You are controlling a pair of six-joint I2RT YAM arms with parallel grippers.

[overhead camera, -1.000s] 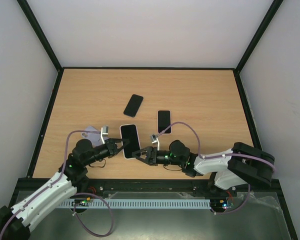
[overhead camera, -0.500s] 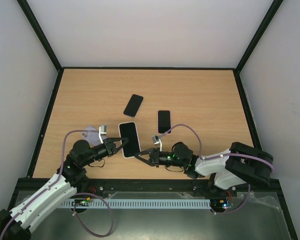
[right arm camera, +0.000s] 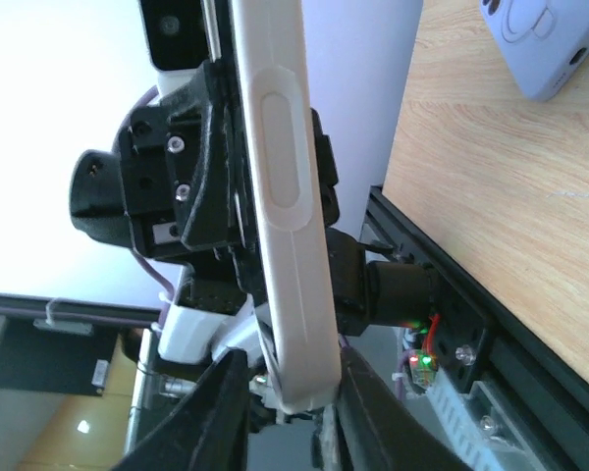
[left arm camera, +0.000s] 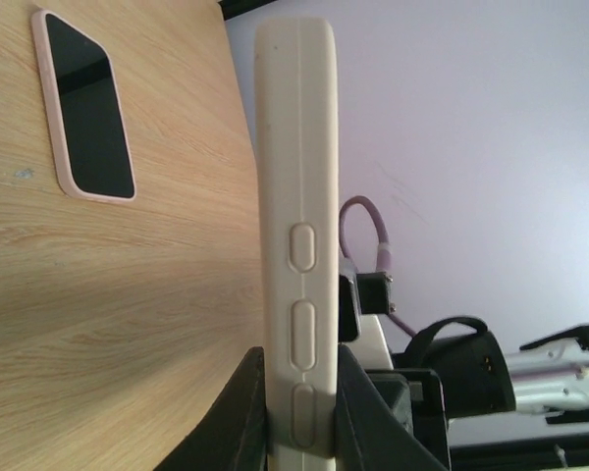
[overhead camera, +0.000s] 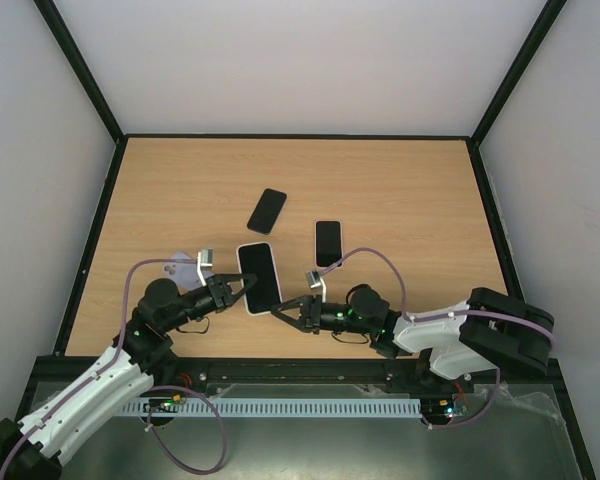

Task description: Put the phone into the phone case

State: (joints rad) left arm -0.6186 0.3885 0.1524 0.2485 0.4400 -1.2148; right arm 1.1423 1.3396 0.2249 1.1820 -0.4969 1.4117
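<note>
L gripper clamps phone case point(overhead camera: 260, 272) edge, R gripper point(overhead camera: 277, 311) open at its corner; tabletop point(overhead camera: 410, 190) roomy.

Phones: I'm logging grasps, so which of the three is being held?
The white-cased phone, pinched by the left tool alone; the black phone and pink-edged phone lie free.

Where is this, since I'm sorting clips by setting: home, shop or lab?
Likely a robotics lab test cell: a wooden table boxed in by plain white walls, with a robot's left hand gripping a white-cased phone, the right hand open at its corner.
</note>
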